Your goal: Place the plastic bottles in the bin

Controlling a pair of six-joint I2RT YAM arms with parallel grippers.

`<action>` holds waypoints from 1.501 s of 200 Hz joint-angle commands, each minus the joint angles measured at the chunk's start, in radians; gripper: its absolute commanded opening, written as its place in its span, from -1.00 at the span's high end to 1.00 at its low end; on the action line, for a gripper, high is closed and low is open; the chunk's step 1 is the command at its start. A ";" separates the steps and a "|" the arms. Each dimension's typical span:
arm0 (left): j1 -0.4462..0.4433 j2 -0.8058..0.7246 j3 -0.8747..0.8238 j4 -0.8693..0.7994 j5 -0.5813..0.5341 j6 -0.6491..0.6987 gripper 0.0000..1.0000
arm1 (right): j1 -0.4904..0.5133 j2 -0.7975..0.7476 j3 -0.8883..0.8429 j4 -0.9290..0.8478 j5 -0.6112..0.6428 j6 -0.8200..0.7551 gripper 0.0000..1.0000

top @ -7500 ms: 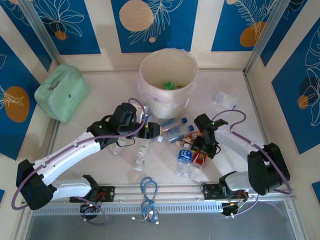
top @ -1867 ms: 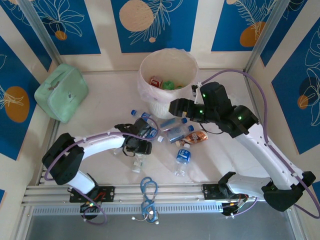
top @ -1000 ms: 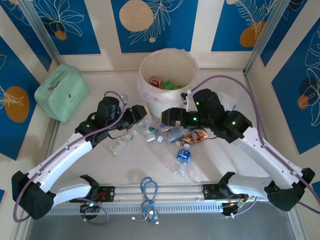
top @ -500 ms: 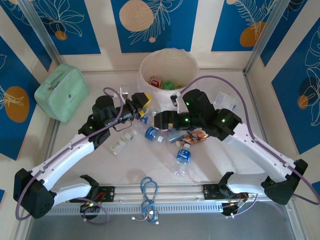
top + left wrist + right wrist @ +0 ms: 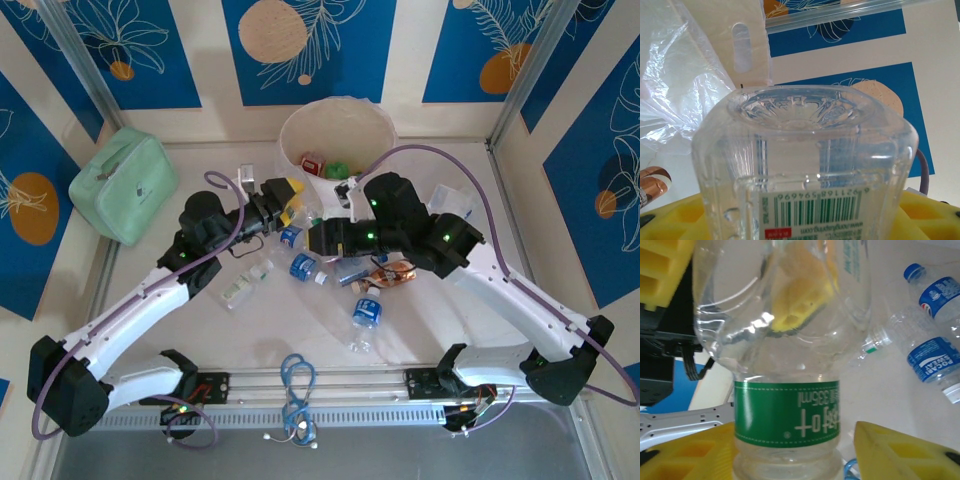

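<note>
Top: round cream bin with clear liner [image 5: 365, 115] at 12 o'clock of the table [image 5: 200, 330], red and green items inside. left gripper [image 5: 283, 203] and right gripper [image 5: 318, 237] sit nose to nose just at 6 o'clock of the bin. Loose blue-labelled plastic bottles [image 5: 366, 313] lie on the table at 6 o'clock of them. mint-green pouch [image 5: 125, 185] at 10.

Left wrist: yellow pads [image 5: 675, 220] clamped on a clear square bottle with barcode label [image 5: 805, 165], base pointing up. Liner plastic at 10 o'clock.

Right wrist: clear bottle with green label [image 5: 787, 415] stands between the pads. The 8 o'clock pad touches it, with a sliver of gap at the 4 o'clock pad, so can't tell if clamped. More blue-labelled bottles at 2–3 o'clock.
</note>
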 commanded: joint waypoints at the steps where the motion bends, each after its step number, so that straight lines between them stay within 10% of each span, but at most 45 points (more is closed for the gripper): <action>1: 0.010 0.004 -0.006 0.060 0.028 -0.004 -0.20 | 0.008 0.005 0.035 -0.007 -0.008 -0.017 0.00; 36: 0.010 0.003 -0.006 0.049 0.029 0.006 -0.26 | 0.008 0.007 0.050 -0.013 0.002 -0.020 0.20; 88: 0.031 -0.050 0.101 -0.198 0.009 0.208 -1.00 | 0.005 0.016 0.126 -0.050 0.042 -0.051 0.35; 172: 0.039 -0.058 0.419 -1.066 -0.528 0.779 -1.00 | -0.158 0.154 0.364 -0.112 0.064 -0.089 0.36; 300: 0.052 -0.017 0.112 -1.140 -0.576 0.970 -0.98 | -0.344 0.566 0.799 -0.305 0.027 -0.094 0.35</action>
